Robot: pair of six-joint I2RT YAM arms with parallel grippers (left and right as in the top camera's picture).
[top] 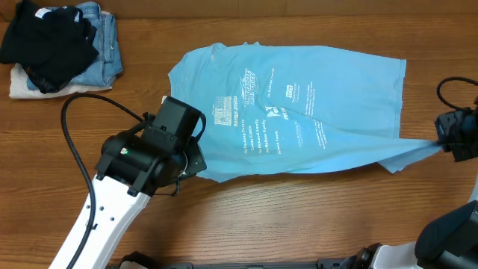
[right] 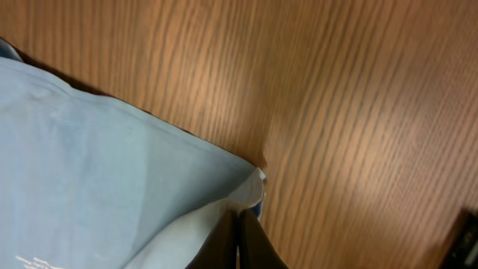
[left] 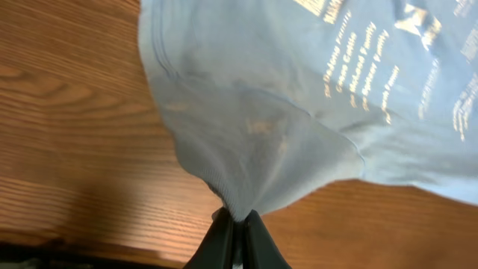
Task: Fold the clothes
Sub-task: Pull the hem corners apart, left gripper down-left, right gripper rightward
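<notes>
The light sky-blue T-shirt (top: 299,104) with white printed logos lies spread across the middle of the wooden table, print side up. My left gripper (top: 196,161) is shut on the shirt's near left edge; the left wrist view shows its jaws (left: 237,221) pinching a bunched fold of the shirt (left: 299,97). My right gripper (top: 447,143) is shut on the shirt's near right corner, stretched out to the right; in the right wrist view its jaws (right: 239,217) pinch the hem of the shirt (right: 97,172).
A pile with a black garment (top: 48,41) over blue denim jeans (top: 104,37) sits at the far left corner. A black cable (top: 75,142) loops beside the left arm. Another cable (top: 455,86) curls at the right edge.
</notes>
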